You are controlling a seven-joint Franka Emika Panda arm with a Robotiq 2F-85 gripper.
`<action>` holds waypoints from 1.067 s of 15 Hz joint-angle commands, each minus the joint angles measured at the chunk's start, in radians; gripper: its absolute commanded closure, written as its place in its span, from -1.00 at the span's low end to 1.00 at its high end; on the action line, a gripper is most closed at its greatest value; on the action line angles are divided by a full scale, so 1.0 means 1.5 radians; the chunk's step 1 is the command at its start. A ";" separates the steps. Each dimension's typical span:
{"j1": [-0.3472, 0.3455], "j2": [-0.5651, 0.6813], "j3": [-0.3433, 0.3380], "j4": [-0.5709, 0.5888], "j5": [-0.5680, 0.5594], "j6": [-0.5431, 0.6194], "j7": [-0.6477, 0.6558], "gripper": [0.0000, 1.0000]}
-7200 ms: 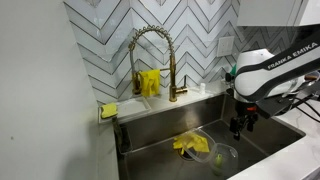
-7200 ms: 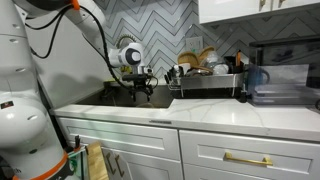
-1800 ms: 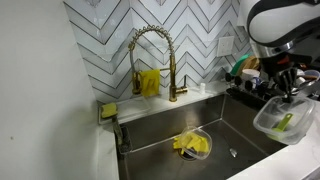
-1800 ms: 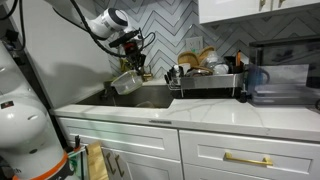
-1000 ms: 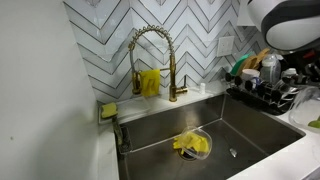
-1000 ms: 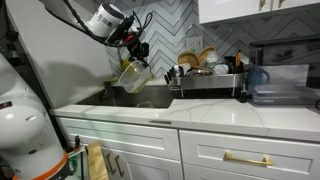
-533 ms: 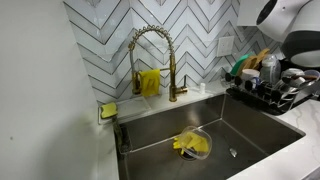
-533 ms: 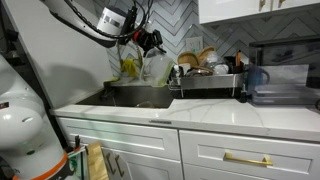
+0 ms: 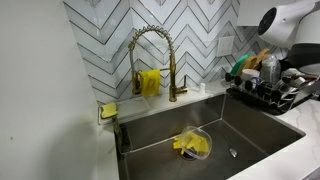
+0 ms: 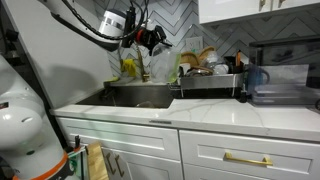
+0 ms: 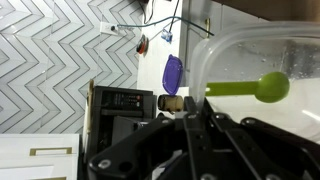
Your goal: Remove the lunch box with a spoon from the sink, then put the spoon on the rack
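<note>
In an exterior view, one yellow sponge [image 9: 108, 110] lies on the ledge at the sink's [image 9: 160, 128] left corner. To its right stands one gold faucet [image 9: 150, 48] with a yellow cloth [image 9: 150, 82] hanging on its side arm. A second yellow cloth [image 9: 192, 145] lies crumpled on the basin floor, with the drain [image 9: 233, 153] partly under it. Past the basin's right edge sits one rack [image 9: 268, 92], crowded with dishes. Part of the white arm [image 9: 287, 20] shows in the top right corner. Neither the box nor the gripper shows in this view.

In the exterior view from the cabinet side, the arm [image 10: 85, 28] reaches in from the upper left. Its gripper [image 10: 152, 40] hangs above the sink's right end and carries one clear lunch box [image 10: 162, 66]. The box is up in the air, out of the basin, just beside the rack's [image 10: 205, 82] left end. Whether it touches the rack cannot be told. The white counter [image 10: 200, 112] runs on to the right.

In the wrist view, a black appliance [image 11: 120, 100] lies at the left, and a purple item [image 11: 172, 73] sits right of it. The gripper [image 11: 198, 125] has its two fingers pinched together on the wall of the lunch box [image 11: 255, 50]. One green spoon [image 11: 250, 88] lies inside the box, its round bowl at the right.
</note>
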 commanded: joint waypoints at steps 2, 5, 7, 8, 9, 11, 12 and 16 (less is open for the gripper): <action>-0.006 0.009 -0.010 -0.014 -0.075 0.001 0.034 0.96; -0.011 0.019 -0.022 -0.029 -0.161 0.023 0.069 0.96; -0.012 0.027 -0.028 -0.043 -0.214 0.034 0.085 0.96; -0.013 0.032 -0.031 -0.051 -0.233 0.035 0.099 0.96; -0.013 0.034 -0.035 -0.058 -0.246 0.038 0.111 0.96; -0.015 0.036 -0.041 -0.079 -0.282 0.041 0.146 0.96; -0.016 0.037 -0.043 -0.086 -0.295 0.033 0.160 0.96; -0.017 0.043 -0.052 -0.103 -0.317 0.025 0.198 0.96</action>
